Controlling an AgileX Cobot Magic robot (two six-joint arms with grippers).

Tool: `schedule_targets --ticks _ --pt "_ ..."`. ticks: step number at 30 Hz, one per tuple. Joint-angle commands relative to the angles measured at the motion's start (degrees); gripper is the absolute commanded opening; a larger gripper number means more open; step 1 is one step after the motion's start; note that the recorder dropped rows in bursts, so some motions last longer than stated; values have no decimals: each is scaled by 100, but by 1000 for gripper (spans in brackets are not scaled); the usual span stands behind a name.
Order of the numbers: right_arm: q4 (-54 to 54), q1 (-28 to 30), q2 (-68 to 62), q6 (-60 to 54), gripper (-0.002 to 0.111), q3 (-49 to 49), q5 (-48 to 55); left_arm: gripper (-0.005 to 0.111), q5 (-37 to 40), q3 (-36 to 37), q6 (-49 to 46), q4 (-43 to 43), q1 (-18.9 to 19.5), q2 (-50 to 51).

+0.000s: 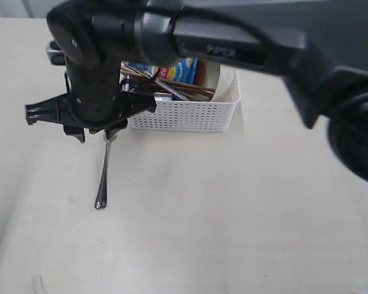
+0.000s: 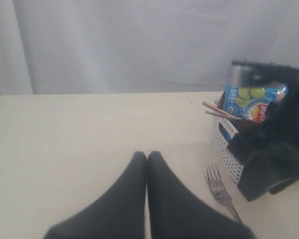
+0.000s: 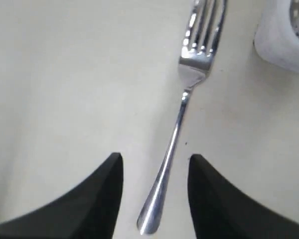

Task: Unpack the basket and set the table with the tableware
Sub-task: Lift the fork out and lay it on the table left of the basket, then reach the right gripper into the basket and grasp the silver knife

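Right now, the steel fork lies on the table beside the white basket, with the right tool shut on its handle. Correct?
No: the right tool is open, not touching the fork; the right wrist view shows it. The rest holds.

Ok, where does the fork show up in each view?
Exterior view: the fork lies on the table, left of centre, just in front of the basket's left corner.
Left wrist view: the fork is in the picture's lower right, beside the basket.
Right wrist view: the fork runs down the picture's middle.
Shared landmark: the white basket.
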State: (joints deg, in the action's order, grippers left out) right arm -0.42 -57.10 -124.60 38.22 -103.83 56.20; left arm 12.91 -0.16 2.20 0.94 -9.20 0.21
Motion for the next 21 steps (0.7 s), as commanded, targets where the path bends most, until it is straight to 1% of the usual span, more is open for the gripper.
schedule_targets --ticks 1,3,6,9,12,14,18,21 --pt "233 61 853 -1577 41 -8 387 0 -71 16 -2 18 -6 -21" --pt "42 186 1171 -2095 41 -8 327 0 -71 16 -2 18 -6 -21" --pt "-131 616 1426 -2807 41 -8 230 0 -71 16 -2 18 -6 -21" --pt "-93 1190 1404 -3644 41 -8 236 0 -71 16 -2 18 -6 -21" --pt "-30 1640 1227 -4692 41 -8 279 0 -71 16 -2 18 -6 -21" --pt "42 1864 1069 -5199 41 -8 279 0 -71 16 -2 18 -6 -21" --pt "212 2166 662 -5866 41 -8 324 0 -71 16 -2 18 -6 -21" --pt "318 2170 376 -6311 41 -8 410 0 -71 16 -2 18 -6 -21"
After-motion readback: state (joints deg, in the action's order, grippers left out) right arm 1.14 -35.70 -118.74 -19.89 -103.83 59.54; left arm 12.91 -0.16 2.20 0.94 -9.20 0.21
